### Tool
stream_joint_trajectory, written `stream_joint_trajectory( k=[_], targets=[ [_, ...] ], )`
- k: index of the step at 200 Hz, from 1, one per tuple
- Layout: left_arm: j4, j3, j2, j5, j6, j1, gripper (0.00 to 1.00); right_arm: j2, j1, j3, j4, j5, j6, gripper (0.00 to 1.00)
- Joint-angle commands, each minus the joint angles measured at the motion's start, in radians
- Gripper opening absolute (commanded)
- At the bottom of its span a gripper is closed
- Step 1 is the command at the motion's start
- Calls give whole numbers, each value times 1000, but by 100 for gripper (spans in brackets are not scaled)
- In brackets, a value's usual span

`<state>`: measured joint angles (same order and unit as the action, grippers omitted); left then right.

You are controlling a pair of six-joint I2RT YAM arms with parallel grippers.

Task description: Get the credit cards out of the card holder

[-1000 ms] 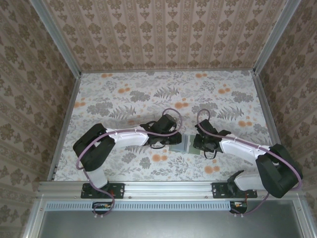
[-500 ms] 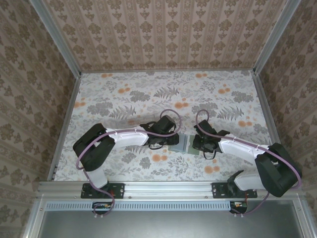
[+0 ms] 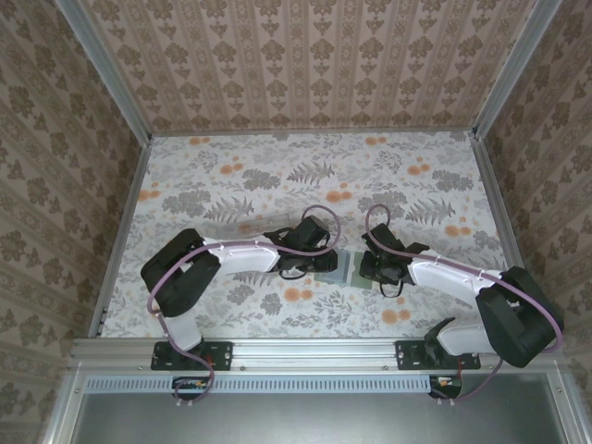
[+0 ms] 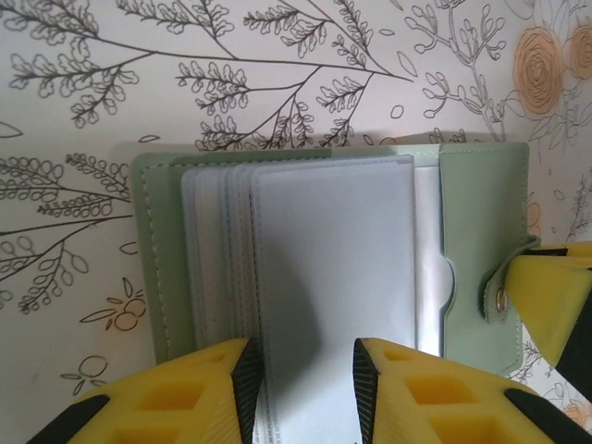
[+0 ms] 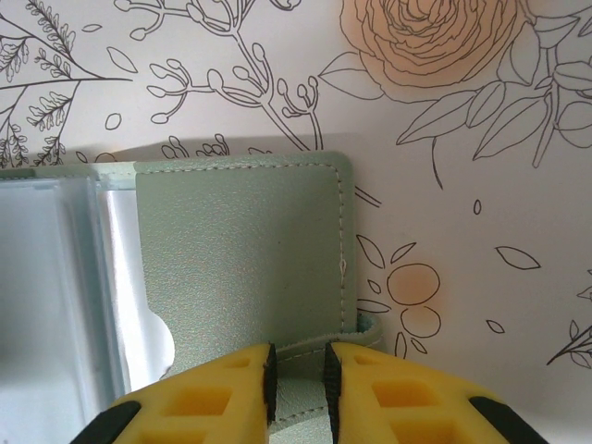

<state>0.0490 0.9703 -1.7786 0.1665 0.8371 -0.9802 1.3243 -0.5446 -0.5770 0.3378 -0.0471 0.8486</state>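
The card holder [image 3: 349, 270] lies open on the flowered table between my two grippers. Its cover is pale grey-green [image 4: 474, 222], with a stack of clear sleeves [image 4: 333, 259] inside. The left gripper [image 4: 301, 372] hovers open over the left edge of the top sleeve, with nothing pinched between its fingers. The right gripper [image 5: 300, 375] is partly open at the holder's snap strap [image 5: 305, 363] at the cover's right edge [image 5: 242, 240]. One of its yellow fingers [image 4: 553, 298] shows beside the strap in the left wrist view. The credit cards are hidden.
A clear plastic case [image 3: 246, 227] lies on the table just behind the left arm's forearm. Patterned walls with metal rails close the table on three sides. The arm bases stand at the near edge.
The left gripper's jaws have spread apart over the sleeves, and the left arm's elbow has shifted slightly. The right gripper and the card holder have stayed put.
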Motion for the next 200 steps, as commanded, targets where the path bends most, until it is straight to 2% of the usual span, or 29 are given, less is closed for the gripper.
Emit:
stream_joint_trajectory(
  k=[1,28,48,58,137,200],
  targets=[
    [-38,-16,-28,56,15,0,36,24,-5,-3,18,-11,12,26],
    [-93,-31,-26,99,29,0,40,26,-5,-1,15,-9,13,26],
    [-132,-44,-18,124,38,0,54,29,-5,2,13,-9,12,26],
    [-151,-50,-13,134,41,1,57,32,-5,2,11,-10,11,26],
    [-294,-74,10,228,71,6,60,32,-3,-6,17,-12,9,26],
    [-356,-94,46,256,76,6,60,28,-2,-3,19,-17,8,26]
  ],
)
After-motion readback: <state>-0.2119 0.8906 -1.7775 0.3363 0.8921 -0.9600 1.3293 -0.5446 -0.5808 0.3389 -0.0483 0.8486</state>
